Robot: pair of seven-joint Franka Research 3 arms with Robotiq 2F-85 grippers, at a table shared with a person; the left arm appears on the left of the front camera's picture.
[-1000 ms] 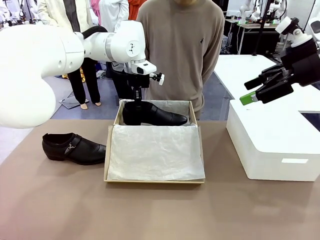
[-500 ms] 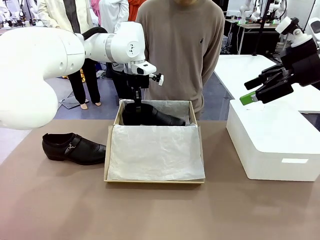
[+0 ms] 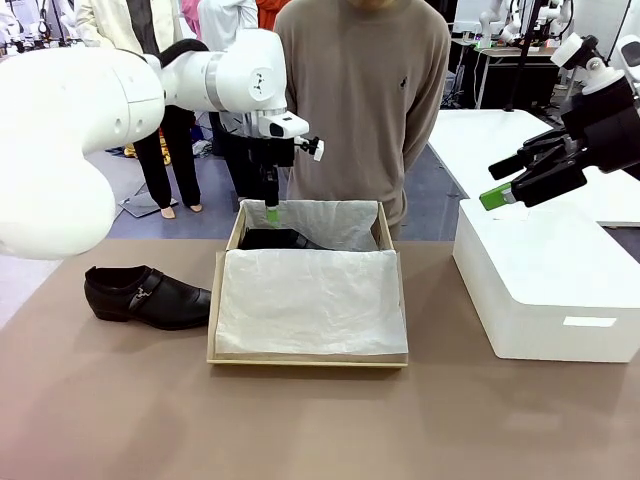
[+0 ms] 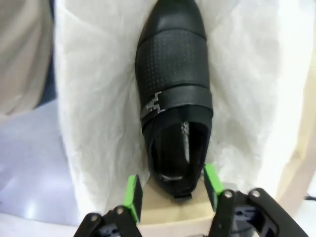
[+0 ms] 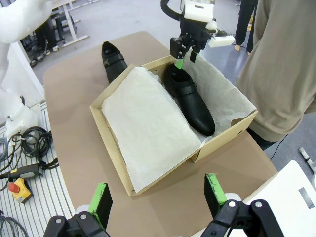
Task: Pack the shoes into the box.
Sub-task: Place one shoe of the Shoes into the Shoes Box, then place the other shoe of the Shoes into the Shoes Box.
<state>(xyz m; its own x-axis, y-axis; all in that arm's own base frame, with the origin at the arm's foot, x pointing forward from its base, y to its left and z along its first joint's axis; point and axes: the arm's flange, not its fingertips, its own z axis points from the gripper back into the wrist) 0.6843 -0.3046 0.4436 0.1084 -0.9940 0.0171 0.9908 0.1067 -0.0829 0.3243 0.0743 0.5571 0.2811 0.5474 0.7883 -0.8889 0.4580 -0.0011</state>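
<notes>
Left pincer (image 3: 271, 212), jaws apart, hangs over the box (image 3: 213, 330); the counter shoe (image 3: 148, 296) lies lower-left of it, lengthwise left-to-right, nearest this arm.

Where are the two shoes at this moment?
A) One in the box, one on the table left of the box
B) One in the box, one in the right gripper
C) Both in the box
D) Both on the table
A: one shoe lies on the tissue in the box below the open left gripper. The second shoe lies on the table to the box's left.
</notes>
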